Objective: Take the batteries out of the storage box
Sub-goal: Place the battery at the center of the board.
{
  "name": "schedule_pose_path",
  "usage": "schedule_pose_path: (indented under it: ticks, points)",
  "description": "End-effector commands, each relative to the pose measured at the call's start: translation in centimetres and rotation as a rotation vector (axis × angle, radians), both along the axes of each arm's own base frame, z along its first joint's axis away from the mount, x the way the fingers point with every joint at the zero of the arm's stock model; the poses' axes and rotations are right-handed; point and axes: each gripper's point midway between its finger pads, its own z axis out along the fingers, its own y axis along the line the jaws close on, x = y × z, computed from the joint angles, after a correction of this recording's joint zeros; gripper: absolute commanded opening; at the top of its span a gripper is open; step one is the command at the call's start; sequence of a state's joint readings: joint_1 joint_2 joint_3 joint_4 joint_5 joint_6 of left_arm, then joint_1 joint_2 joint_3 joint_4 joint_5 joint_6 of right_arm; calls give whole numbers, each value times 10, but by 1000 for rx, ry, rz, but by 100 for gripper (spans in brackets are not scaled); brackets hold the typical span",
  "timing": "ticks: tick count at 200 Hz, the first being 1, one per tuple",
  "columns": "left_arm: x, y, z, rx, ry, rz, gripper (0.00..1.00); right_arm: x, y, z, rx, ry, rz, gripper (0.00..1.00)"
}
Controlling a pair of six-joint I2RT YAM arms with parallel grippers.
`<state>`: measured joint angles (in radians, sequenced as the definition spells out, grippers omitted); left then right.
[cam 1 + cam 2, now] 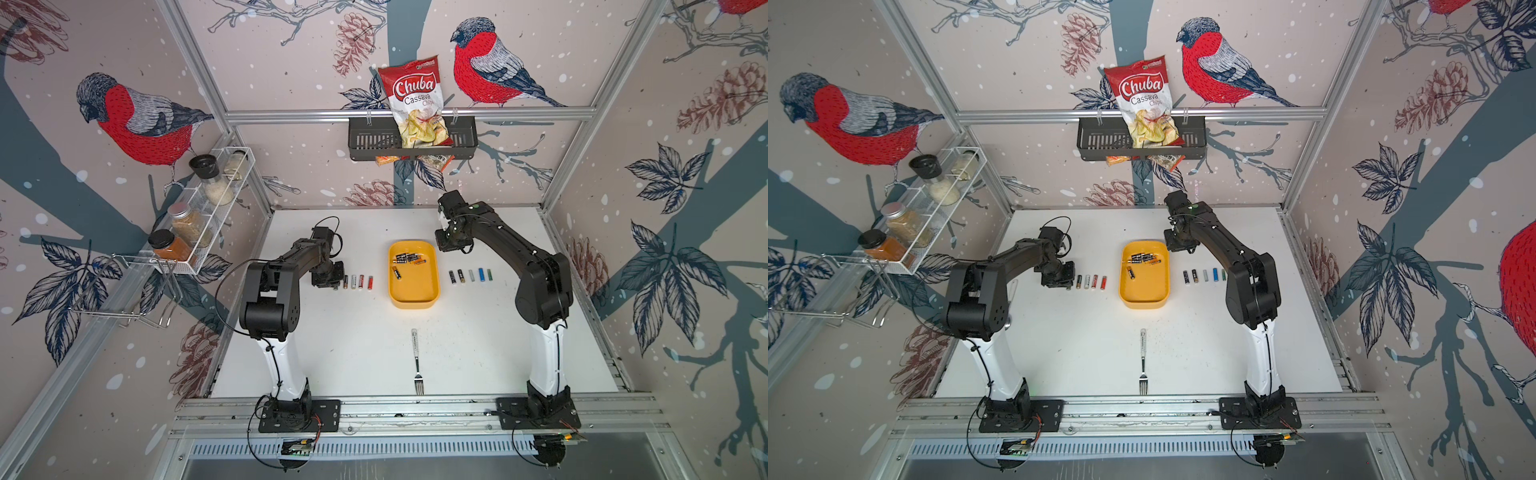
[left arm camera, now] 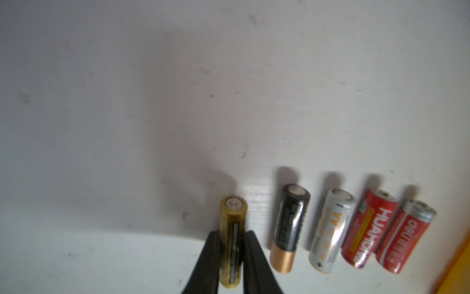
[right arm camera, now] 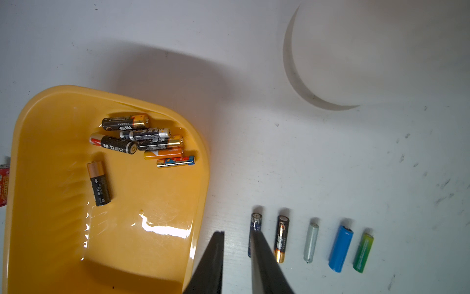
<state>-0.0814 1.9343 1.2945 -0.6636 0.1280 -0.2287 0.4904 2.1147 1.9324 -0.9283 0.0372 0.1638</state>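
The yellow storage box (image 1: 413, 291) (image 1: 1144, 291) (image 3: 127, 229) lies mid-table, with several batteries (image 1: 409, 258) (image 3: 145, 138) bunched at its far end and one black-and-copper cell (image 3: 98, 183) apart from them. My left gripper (image 1: 336, 284) (image 2: 232, 233) is down at the table, left of the box, shut on a gold-and-black battery (image 2: 232, 216) that lies beside a row of several batteries (image 1: 357, 281) (image 2: 290, 224). My right gripper (image 1: 446, 245) (image 3: 237, 233) hovers by the box's far right corner, its jaws slightly apart and empty. Another row of batteries (image 1: 469, 275) (image 3: 310, 239) lies right of the box.
A silver fork (image 1: 417, 361) lies near the table's front. A black slotted basket (image 1: 365, 141) with a chips bag (image 1: 415, 108) hangs on the back wall, and a spice rack (image 1: 199, 216) on the left wall.
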Motion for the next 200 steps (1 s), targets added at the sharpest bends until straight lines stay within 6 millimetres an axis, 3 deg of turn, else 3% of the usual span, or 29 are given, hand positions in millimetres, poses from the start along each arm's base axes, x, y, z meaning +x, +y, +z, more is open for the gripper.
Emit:
schedule_pose_path:
  ticks: [1, 100, 200]
  points:
    - [6, -1, 2, -5, -18, -15, 20, -2, -3, -2, -11, 11, -19, 25]
    - [1, -1, -7, -5, 3, -12, 21, -2, -6, -2, -10, 12, -24, 26]
    - [2, 1, -2, 7, 0, -10, 25, -3, -5, -1, -6, 11, -20, 27]
